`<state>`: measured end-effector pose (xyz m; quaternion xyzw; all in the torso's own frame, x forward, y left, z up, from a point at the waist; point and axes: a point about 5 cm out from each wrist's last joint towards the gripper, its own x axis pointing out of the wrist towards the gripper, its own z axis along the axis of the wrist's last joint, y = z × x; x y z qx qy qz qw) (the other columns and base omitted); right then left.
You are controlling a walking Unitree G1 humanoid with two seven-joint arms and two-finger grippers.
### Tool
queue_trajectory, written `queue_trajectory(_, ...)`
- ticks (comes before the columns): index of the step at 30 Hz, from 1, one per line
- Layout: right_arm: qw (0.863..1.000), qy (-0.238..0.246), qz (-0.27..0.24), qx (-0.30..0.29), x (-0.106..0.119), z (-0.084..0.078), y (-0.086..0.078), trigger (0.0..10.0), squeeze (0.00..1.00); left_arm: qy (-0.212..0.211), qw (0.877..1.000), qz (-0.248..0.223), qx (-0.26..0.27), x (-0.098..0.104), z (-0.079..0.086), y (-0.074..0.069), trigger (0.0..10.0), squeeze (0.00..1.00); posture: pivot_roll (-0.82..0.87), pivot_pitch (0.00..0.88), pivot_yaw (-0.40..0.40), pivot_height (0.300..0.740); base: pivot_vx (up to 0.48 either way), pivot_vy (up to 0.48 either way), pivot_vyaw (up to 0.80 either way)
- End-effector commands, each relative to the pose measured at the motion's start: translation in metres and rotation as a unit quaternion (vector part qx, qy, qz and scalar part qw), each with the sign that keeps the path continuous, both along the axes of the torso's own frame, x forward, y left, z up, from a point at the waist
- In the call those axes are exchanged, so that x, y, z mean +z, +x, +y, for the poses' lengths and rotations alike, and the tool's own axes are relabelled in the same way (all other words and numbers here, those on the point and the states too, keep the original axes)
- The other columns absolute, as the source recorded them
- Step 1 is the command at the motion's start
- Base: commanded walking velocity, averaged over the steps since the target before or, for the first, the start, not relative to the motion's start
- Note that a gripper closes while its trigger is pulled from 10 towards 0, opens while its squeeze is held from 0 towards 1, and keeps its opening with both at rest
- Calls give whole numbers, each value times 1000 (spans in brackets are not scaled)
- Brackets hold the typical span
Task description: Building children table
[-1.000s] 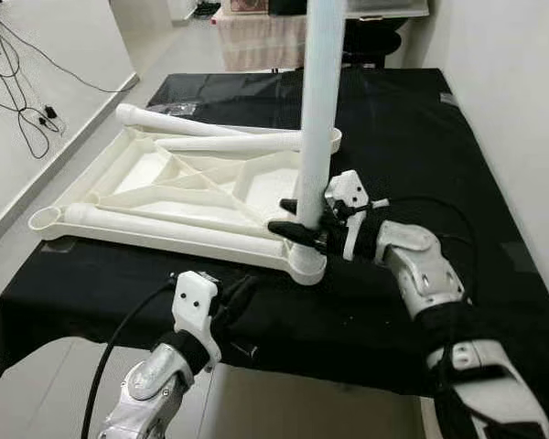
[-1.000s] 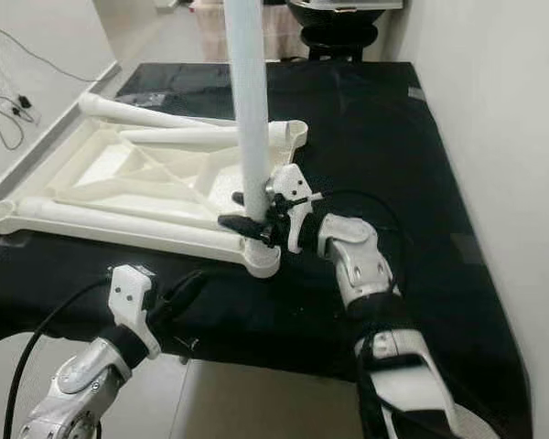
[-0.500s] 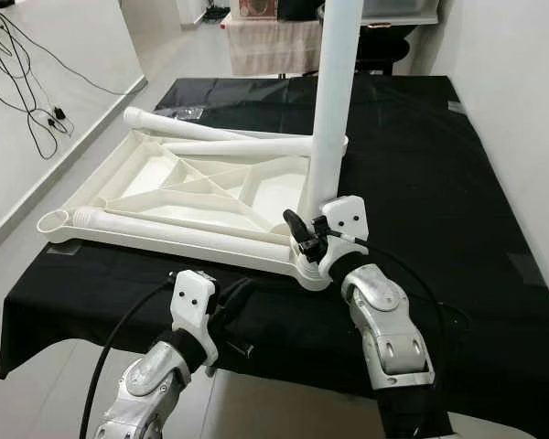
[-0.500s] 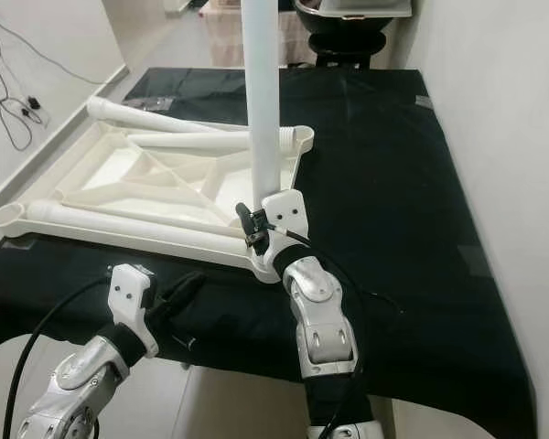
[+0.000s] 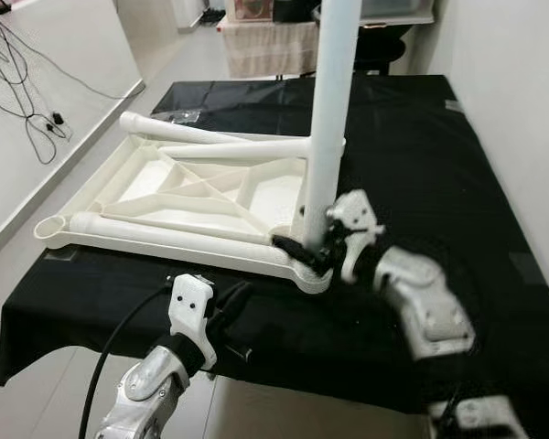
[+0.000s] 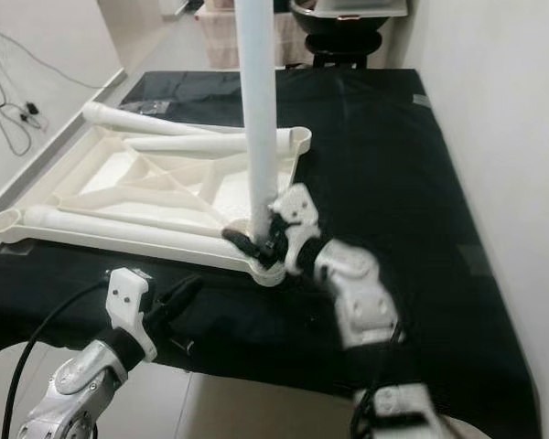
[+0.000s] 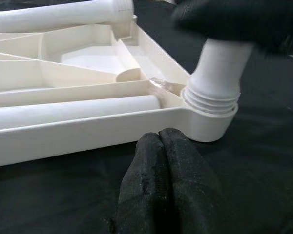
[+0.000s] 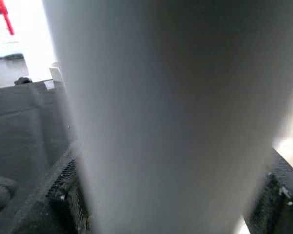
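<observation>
- The right gripper [image 5: 304, 249] holds its black fingers open around the upright leg [image 5: 331, 110] just above the corner socket [image 7: 210, 119], the landmark here.
- The leg stands vertical with its thread seated in that socket, at the near right corner of the upturned tabletop [image 5: 128, 183].
- The left gripper [image 7: 161, 146] hovers just in front of the socket, its fingers pressed together and empty.
- Risk, as I judge it: a tilted grip could cross the thread, and the twisting could slide the tabletop on the black cloth [image 5: 412, 137] because nothing braces it.
- Count: one leg fitted; three loose legs [image 5: 178, 128] lying on the tabletop beyond the socket; one tabletop.
</observation>
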<state>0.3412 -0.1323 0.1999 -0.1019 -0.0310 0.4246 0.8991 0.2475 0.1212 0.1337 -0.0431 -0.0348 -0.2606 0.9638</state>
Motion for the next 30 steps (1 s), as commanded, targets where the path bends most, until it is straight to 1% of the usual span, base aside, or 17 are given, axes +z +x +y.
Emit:
queue_trajectory(1, 999, -9, 19, 39, -7, 1, 4, 10000, 0, 5, 1000, 6, 2, -4, 0, -2, 10000, 0, 35, 109, 57, 740, 0, 0, 0)
queue_trajectory(3, 999, -13, 18, 45, -6, -1, 7, 10000, 0, 5, 1000, 5, 2, -4, -1, -2, 10000, 0, 35, 109, 57, 740, 0, 0, 0)
queue_trajectory(5, 997, -17, 30, 73, 0, -4, 16, 10000, 0, 5, 1000, 4, 4, -4, -2, -4, 10000, 0, 43, 120, 53, 740, 0, 0, 0)
queue_trajectory(6, 997, -17, 30, 73, 0, -4, 16, 10000, 0, 5, 1000, 4, 4, -4, -2, -4, 10000, 0, 43, 120, 53, 740, 0, 0, 0)
queue_trajectory(8, 994, -16, 45, 97, 5, -4, 23, 10000, 0, 4, 1000, 4, 5, -4, -2, -5, 10000, 0, 45, 124, 53, 740, 0, 0, 0)
queue_trajectory(9, 994, -16, 45, 97, 5, -4, 23, 10000, 0, 4, 1000, 4, 5, -4, -2, -5, 10000, 0, 45, 124, 53, 740, 0, 0, 0)
queue_trajectory(10, 993, -13, 50, 110, 8, -5, 25, 4118, 0, 4, 1000, 3, 5, -3, -2, -6, 10000, 0, 47, 129, 53, 740, 0, 0, 0)
queue_trajectory(11, 991, -8, 56, 122, 11, -5, 27, 0, 0, 3, 1000, 3, 4, -3, -3, -6, 10000, 0, 49, 134, 53, 740, 0, 0, 0)
queue_trajectory(12, 991, -8, 56, 122, 11, -5, 27, 0, 0, 3, 1000, 3, 4, -3, -3, -6, 10000, 0, 49, 134, 53, 740, 0, 0, 0)
queue_trajectory(14, 988, -4, 61, 144, 14, -4, 29, 0, 0, 3, 1000, 3, 4, -2, -3, -7, 10000, 0, 51, 140, 53, 740, 0, 0, 0)
queue_trajectory(17, 985, -5, 65, 161, 13, -4, 30, 0, 0, 2, 1000, 3, 4, -2, -4, -7, 10000, 0, 53, 145, 54, 740, 0, 0, 0)
queue_trajectory(23, 984, -4, 68, 167, 11, -5, 30, 0, 0, 1, 1000, 2, 4, -1, -4, -8, 10000, 0, 46, 153, 57, 740, 0, 0, 0)
queue_trajectory(25, 985, -7, 65, 159, 9, -7, 30, 0, 0, 0, 1000, 2, 4, -1, -4, -7, 10000, 0, 39, 157, 54, 740, 0, 0, 0)
queue_trajectory(26, 986, -10, 62, 152, 7, -9, 30, 0, 0, 0, 1000, 2, 4, -1, -4, -7, 10000, 0, 39, 157, 54, 740, 0, 0, 0)
queue_trajectory(27, 994, -17, 63, 89, -1, -13, 31, 0, 0, -2, 1000, 1, 4, 0, -4, -7, 10000, 0, 18, 168, 43, 740, 0, 0, 0)
queue_trajectory(29, 994, -17, 63, 89, -1, -13, 31, 0, 0, -2, 1000, 1, 4, 0, -4, -7, 10000, 0, 18, 168, 43, 740, 0, 0, 0)
queue_trajectory(30, 997, -22, 64, 43, -7, -16, 31, 0, 0, -2, 1000, 1, 5, 0, -4, -7, 10000, 0, 16, 169, 41, 740, 0, 0, 0)
